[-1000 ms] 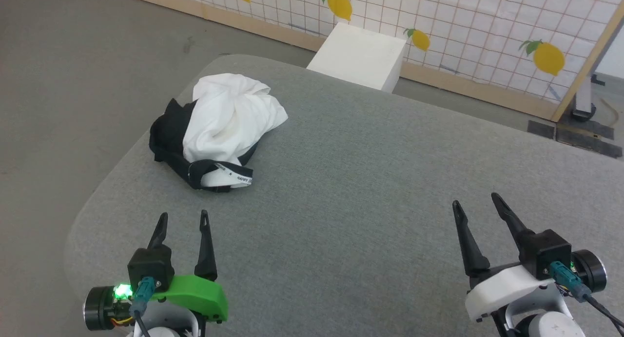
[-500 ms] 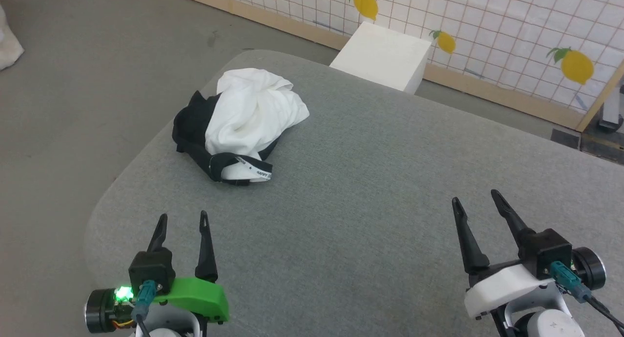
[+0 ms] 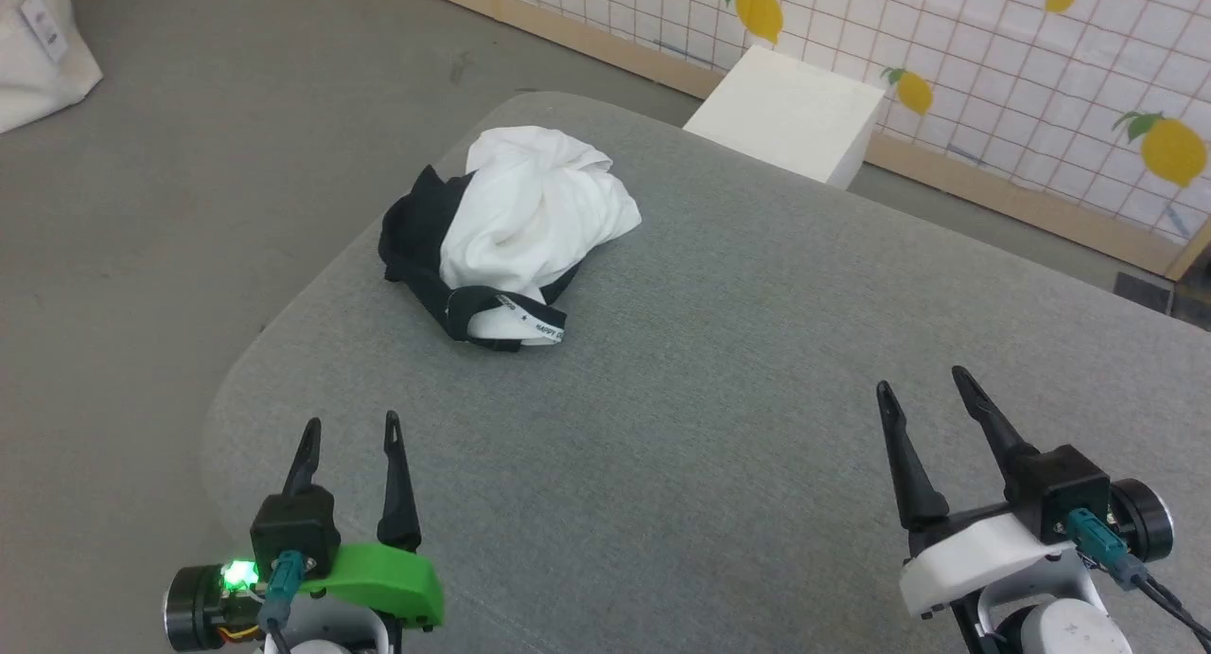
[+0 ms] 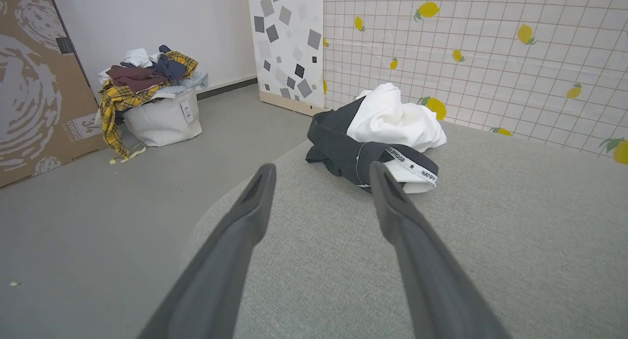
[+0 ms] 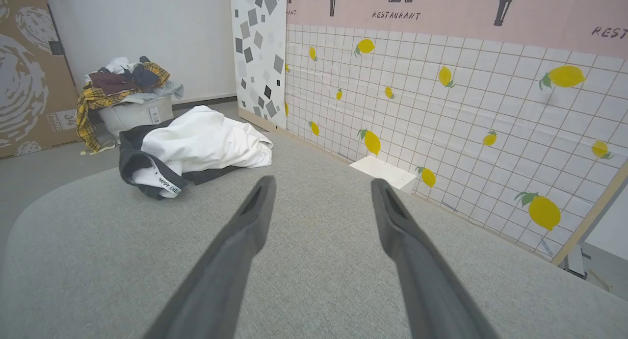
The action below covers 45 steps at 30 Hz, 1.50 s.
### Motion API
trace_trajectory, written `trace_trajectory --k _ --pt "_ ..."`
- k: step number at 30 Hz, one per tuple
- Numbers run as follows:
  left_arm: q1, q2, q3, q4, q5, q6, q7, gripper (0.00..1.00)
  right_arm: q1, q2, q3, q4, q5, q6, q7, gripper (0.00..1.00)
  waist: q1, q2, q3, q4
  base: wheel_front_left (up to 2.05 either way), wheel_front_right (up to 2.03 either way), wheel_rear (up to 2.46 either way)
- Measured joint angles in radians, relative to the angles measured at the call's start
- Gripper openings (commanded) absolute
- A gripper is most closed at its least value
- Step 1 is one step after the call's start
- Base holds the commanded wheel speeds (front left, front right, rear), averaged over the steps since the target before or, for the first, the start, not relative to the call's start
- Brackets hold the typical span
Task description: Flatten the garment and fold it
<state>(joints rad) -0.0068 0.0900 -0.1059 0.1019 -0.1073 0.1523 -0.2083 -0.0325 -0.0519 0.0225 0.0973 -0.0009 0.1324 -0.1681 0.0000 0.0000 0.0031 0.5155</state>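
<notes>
The garment (image 3: 516, 233) lies crumpled in a heap near the far left corner of the grey padded table (image 3: 719, 351), white cloth on top, black cloth and a lettered black neckband at its front. The left wrist view shows the garment (image 4: 387, 130) just ahead, and in the right wrist view the garment (image 5: 191, 145) sits off to the left. My left gripper (image 3: 350, 427) hovers open at the near left, well short of the heap. My right gripper (image 3: 922, 384) stands open at the near right, far from the cloth. Nothing is between either pair of fingers.
A white box (image 3: 785, 114) stands on the floor beyond the table, against a lemon-patterned tiled wall (image 3: 993, 58). A white bin heaped with clothes (image 4: 152, 98) sits on the floor to the left, next to a cardboard box (image 4: 29, 84). Grey floor surrounds the table's rounded left edge.
The head camera has turned left, so the whole scene has slid right in the picture. The garment has kept its place, and both open grippers have moved left with the camera.
</notes>
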Motion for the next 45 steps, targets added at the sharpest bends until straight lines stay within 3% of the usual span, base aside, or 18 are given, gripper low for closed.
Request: trace_trajectory --k 23,35,38,45 --pt "0.000 0.009 -0.033 0.021 -0.035 0.043 -0.046 1.00 -0.010 0.001 0.004 0.017 0.000 0.000 -0.035 1.00 0.0000 0.0000 0.002 0.109 0.00 0.00 0.00" --pt "-0.001 0.013 -0.031 0.021 -0.059 0.043 -0.049 1.00 -0.017 0.001 0.007 0.021 0.001 0.000 -0.035 1.00 0.0001 0.0000 0.006 0.104 0.00 0.00 0.00" --pt "-0.040 0.015 -0.026 0.031 -0.088 0.016 -0.031 1.00 -0.031 0.001 0.013 0.013 0.000 0.000 -0.031 1.00 0.0000 0.0000 0.020 0.098 0.00 0.00 0.00" --pt "-0.328 0.072 0.022 0.104 -0.173 -0.053 0.110 1.00 -0.097 0.002 0.038 -0.038 -0.028 0.000 -0.006 1.00 0.0000 0.0000 0.093 0.063 0.00 0.00 0.00"
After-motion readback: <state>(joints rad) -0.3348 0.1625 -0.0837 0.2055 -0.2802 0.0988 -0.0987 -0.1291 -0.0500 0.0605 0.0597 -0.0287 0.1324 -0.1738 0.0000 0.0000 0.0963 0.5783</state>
